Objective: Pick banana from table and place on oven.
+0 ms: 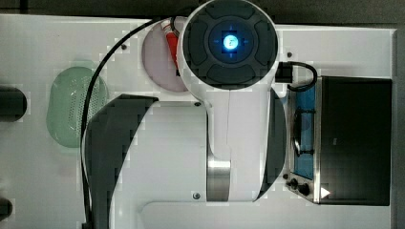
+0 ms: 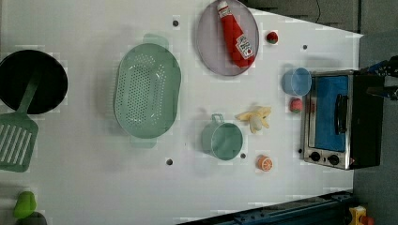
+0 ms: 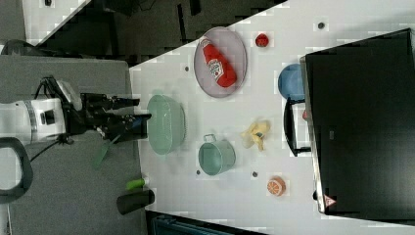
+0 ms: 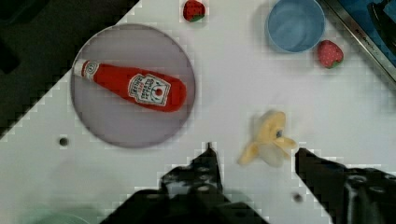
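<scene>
Two fingers (image 4: 208,161) of gripper (image 4: 254,156) stood apart, empty; we saw banana (image 2: 256,118) on table (image 2: 84,178), seemingly untouched, near oven (image 2: 363,122).

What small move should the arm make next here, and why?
Probably a descent toward the banana. It lies untouched on the table between the green pot and the oven, and in the wrist view it sits ahead of the open pincer, with nothing gripped. The oven's top is bare.
</scene>
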Controlling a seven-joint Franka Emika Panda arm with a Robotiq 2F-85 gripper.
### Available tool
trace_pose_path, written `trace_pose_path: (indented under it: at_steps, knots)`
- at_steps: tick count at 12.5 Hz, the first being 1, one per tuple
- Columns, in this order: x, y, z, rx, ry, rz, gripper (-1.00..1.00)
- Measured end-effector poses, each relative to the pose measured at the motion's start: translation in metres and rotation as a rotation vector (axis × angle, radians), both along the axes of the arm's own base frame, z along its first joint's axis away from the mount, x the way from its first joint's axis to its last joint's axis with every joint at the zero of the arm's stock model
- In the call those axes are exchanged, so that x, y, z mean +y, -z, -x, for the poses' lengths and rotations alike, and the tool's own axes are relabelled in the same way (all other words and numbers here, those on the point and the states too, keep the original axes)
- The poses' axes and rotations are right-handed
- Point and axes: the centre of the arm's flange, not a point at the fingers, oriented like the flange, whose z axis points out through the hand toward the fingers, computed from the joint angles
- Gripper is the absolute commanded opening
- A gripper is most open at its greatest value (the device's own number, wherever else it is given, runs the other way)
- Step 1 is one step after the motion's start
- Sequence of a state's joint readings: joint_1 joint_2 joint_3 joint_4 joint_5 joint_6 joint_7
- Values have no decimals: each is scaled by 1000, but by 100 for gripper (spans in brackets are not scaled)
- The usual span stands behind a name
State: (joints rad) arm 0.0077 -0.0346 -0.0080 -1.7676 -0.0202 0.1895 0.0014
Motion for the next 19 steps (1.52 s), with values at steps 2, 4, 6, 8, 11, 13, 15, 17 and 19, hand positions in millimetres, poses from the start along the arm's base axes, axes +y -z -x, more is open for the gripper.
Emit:
trace_pose_path:
  at_steps: [2, 4, 6, 8, 11, 13, 15, 17, 19]
  knots:
    - [-8, 7, 90, 175, 24, -3, 81]
    - [-21, -21, 154, 115, 50, -7, 100]
    - [-37, -67, 183, -22, 81, -7, 100]
    - [-41, -88, 186, -83, 107, -4, 100]
    - [-32, -45, 136, -26, 109, -32, 100]
    - [-28, 20, 89, 67, 106, -22, 100]
    - [-31, 100, 52, 142, 92, 19, 100]
    - [-34, 184, 43, 203, 102, 6, 100]
    - [-35, 249, 50, 225, 101, 6, 100]
